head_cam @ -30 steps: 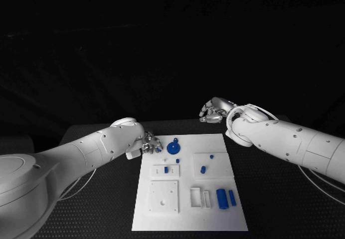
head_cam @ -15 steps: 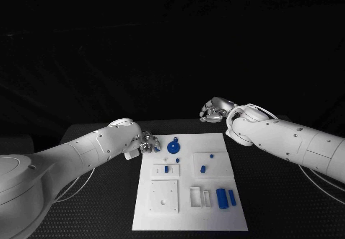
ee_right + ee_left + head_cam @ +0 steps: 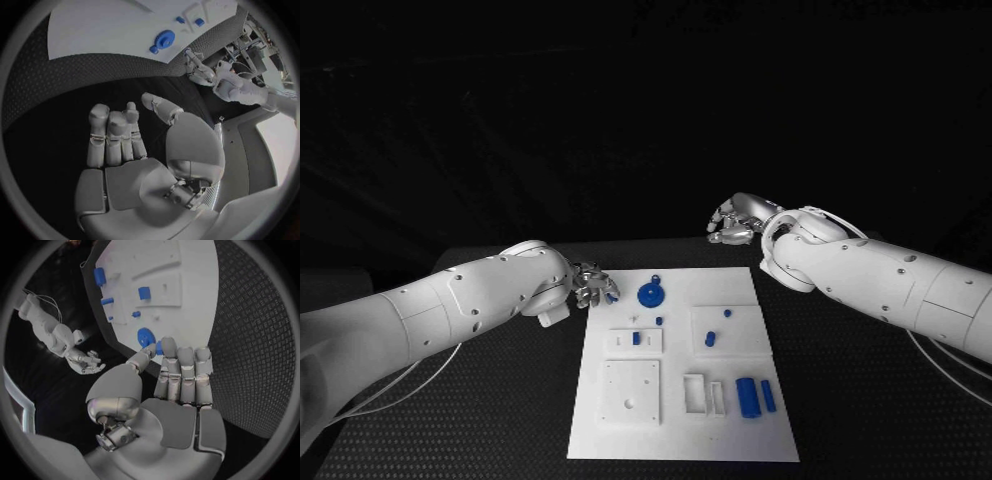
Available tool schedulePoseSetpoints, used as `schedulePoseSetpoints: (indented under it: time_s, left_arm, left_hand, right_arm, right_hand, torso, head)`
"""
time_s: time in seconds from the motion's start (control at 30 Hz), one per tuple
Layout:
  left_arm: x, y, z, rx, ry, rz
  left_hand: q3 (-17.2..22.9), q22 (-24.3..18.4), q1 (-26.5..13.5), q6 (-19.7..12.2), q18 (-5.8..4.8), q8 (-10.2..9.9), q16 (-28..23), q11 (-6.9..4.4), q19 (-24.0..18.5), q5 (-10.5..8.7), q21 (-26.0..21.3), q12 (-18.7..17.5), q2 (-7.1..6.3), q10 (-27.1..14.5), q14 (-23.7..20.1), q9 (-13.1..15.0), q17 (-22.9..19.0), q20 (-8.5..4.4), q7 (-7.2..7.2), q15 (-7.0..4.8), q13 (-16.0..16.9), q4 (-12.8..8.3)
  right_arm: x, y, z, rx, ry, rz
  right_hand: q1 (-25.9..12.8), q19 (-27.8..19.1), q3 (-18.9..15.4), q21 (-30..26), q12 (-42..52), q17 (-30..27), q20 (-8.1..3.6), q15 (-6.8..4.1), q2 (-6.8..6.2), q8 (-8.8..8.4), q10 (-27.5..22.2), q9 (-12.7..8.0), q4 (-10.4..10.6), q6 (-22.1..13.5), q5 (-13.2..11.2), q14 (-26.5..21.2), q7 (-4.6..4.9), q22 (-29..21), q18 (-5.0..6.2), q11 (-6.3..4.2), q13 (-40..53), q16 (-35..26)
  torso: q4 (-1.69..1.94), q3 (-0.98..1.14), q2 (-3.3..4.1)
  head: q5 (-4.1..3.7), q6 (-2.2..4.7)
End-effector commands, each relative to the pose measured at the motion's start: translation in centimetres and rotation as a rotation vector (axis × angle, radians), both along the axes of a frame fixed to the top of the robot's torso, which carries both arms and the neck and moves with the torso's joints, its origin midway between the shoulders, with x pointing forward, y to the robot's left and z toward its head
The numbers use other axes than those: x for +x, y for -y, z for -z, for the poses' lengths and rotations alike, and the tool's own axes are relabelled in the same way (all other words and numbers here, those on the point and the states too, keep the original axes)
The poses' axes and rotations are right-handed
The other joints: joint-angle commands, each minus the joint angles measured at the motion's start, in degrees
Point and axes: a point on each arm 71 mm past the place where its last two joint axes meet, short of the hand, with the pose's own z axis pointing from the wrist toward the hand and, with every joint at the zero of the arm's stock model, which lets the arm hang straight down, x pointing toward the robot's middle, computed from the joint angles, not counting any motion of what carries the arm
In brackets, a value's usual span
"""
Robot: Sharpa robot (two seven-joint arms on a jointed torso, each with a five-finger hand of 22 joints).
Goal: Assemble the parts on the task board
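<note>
Task board mid-table, blue disc near its far edge; left hand at the board's far-left corner, fingers together, holding a small blue part; right hand beyond the far edge, fingers loosely apart, empty.

Three cameras: one overhead on the head, one behind each hand.

The head view looks down from above at the whole task board on the table, arms entering from both sides. The left wrist view sits close behind the left hand, facing the board's far corner and its round blue part. The right wrist view, behind the right hand, faces the same part across bare table.
</note>
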Motion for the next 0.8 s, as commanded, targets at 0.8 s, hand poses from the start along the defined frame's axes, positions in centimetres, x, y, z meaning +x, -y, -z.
schedulePoseSetpoints:
  time_s: [0.8]
  left_arm:
    - [-6.0, 1.2, 2.3, 0.102, 0.086, 0.1]
  left_hand:
    - [0.7, 1.2, -1.5, 5.5, 0.13, 2.7, 3.6, -2.69, 4.9, 3.7, 4.0, 4.1, -1.57, 5.9, 7.0, -0.9, 0.8, -8.37, -2.74, -4.82, 1.8, -0.7]
  right_arm:
    - [-0.1, 0.3, 0.0, -0.008, -0.011, -0.009]
  right_hand:
    - [-0.5, 0.0, -0.2, -0.3, 0.4, 0.1, -0.33, -0.05, 0.28, -0.28, -0.4, 0.1, -0.1, 0.1, 1.4, -0.5, 0.59, 0.9, 1.4, 0.0, -0.2, -0.4]
  torso:
    - [0.39, -0.05, -0.18]
  head:
    - [0.61, -1.09]
